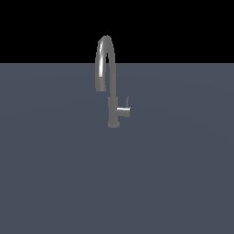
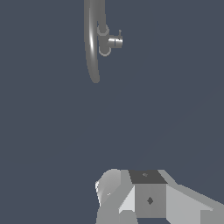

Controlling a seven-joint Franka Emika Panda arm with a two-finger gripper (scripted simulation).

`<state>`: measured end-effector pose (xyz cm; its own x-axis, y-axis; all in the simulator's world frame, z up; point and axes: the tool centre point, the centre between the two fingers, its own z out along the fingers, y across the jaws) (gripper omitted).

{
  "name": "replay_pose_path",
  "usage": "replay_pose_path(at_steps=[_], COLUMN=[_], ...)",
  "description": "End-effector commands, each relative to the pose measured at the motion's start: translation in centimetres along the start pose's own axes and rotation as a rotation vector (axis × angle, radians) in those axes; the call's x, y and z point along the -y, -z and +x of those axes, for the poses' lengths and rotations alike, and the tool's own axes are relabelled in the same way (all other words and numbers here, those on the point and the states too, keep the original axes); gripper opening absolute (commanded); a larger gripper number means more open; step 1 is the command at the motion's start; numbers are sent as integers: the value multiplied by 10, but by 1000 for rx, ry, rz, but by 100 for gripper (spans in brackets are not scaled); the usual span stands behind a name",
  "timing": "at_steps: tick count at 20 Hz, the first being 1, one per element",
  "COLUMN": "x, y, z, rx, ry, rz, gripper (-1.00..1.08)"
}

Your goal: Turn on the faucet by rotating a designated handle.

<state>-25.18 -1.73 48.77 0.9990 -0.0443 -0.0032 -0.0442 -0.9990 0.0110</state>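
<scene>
The faucet point(image 1: 112, 98) stands upright on the flat grey surface, with a tall arched spout point(image 1: 104, 55) and a cylindrical body on a small round base. The handle point(image 1: 123, 109) is a short horizontal stub pointing to the exterior view's right, with a thin lever standing up at its end. In the wrist view the faucet point(image 2: 92, 43) is seen from above, with the handle point(image 2: 114, 41) sticking out of its body. The gripper fingers show in the wrist view. The arm is absent from the exterior view.
A light grey blocky and rounded part of the robot's body point(image 2: 144, 199) fills one edge of the wrist view, far from the faucet. The flat grey surface point(image 1: 55, 173) spreads around the faucet, under a black background.
</scene>
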Motion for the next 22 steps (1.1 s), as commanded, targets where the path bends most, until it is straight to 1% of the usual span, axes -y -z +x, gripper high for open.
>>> replay_pose_path(at_steps=[1, 7, 12, 17, 22], x=[0, 1, 3, 6, 9], y=[0, -1, -3, -7, -14], z=[0, 5, 17, 36, 63], rx=[0, 11, 37, 79, 138], ry=[0, -12, -40, -85, -148], rz=[0, 11, 39, 83, 145], gripper=[-100, -100, -100, -100, -100])
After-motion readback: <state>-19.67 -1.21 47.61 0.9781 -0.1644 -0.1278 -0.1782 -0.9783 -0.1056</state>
